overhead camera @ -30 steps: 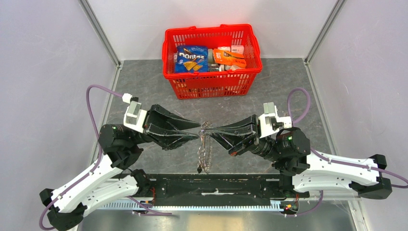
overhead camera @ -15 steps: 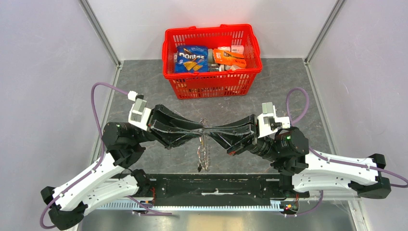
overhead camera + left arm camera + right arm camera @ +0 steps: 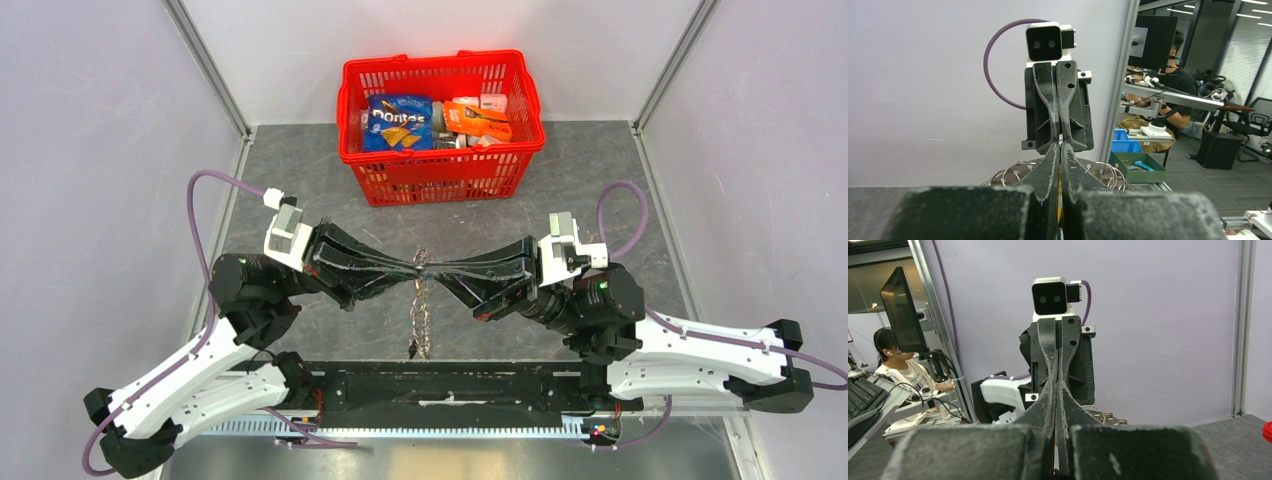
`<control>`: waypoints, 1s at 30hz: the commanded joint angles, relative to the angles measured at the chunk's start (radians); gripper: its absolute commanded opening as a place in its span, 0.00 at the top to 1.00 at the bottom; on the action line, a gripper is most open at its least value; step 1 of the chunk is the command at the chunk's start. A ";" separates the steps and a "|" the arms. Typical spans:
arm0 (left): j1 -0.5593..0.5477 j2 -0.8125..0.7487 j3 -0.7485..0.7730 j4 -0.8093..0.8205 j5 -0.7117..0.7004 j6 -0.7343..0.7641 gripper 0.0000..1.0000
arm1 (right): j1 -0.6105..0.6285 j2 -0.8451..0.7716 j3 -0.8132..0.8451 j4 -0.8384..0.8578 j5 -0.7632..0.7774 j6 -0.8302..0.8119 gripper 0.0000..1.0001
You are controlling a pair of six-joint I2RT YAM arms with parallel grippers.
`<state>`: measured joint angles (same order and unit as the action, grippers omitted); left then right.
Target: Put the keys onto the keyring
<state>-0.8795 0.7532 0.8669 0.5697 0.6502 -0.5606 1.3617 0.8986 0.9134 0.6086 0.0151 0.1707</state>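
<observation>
Far end of my grey table (image 3: 300,170): a red basket (image 3: 440,178), blue Doritos bag (image 3: 398,122) and an orange packet (image 3: 478,120) lying inside it

Two arms, left (image 3: 240,292) and right (image 3: 602,300), one keyring (image 3: 419,312), one red basket (image 3: 440,176).

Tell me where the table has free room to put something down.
Bare table lies left and right of the red basket, out to the side edges. The middle is crowded: left claw and right claw meet there, shut on the keyring.
</observation>
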 commanded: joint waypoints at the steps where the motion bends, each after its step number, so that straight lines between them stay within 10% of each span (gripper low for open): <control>1: -0.002 0.017 0.050 -0.006 0.035 -0.012 0.98 | 0.001 -0.014 0.058 0.078 -0.021 -0.014 1.00; 8: -0.003 0.038 0.086 -0.032 0.080 -0.025 0.98 | 0.000 -0.037 0.087 -0.032 -0.021 -0.006 1.00; 15: -0.003 0.047 0.109 -0.088 0.117 -0.043 0.98 | 0.000 -0.119 0.165 -0.339 -0.023 -0.014 0.62; 30: -0.003 0.089 0.178 -0.227 0.236 -0.090 0.98 | 0.000 0.108 0.742 -1.331 -0.126 -0.049 0.60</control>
<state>-0.8795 0.8364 0.9844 0.3573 0.8360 -0.6037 1.3617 0.9218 1.5681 -0.4187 -0.0315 0.1364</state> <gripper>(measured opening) 0.030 0.407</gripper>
